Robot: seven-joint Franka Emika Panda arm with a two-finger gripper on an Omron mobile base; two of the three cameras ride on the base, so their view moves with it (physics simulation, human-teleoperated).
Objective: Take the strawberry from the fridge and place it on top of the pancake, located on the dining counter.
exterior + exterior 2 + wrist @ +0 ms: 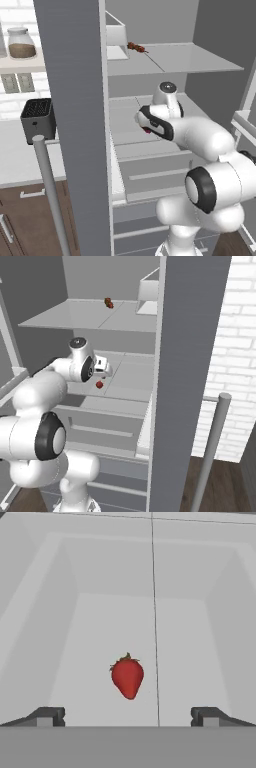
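The strawberry (pixel 127 676) is a small bright-red berry lying on a pale grey shelf inside the open fridge (pixel 170 60). In the hand view it sits just ahead of my gripper (pixel 127 717), between the lines of the two widely spread dark fingertips (pixel 47 716), and nothing is held. From the right base view the strawberry (pixel 99 384) lies just below my gripper (pixel 106 372). A sliver of the strawberry (pixel 146 131) peeks out under my wrist in the left base view. The pancake and the dining counter are out of view.
A reddish-brown food item (pixel 136 47) rests on the upper shelf, and a white bin is on the fridge door. The grey fridge door (pixel 75 125) with its silver bar handle (pixel 50 195) stands open on the left. A dark toaster (pixel 38 119) and a jar (pixel 21 43) are by the brick wall.
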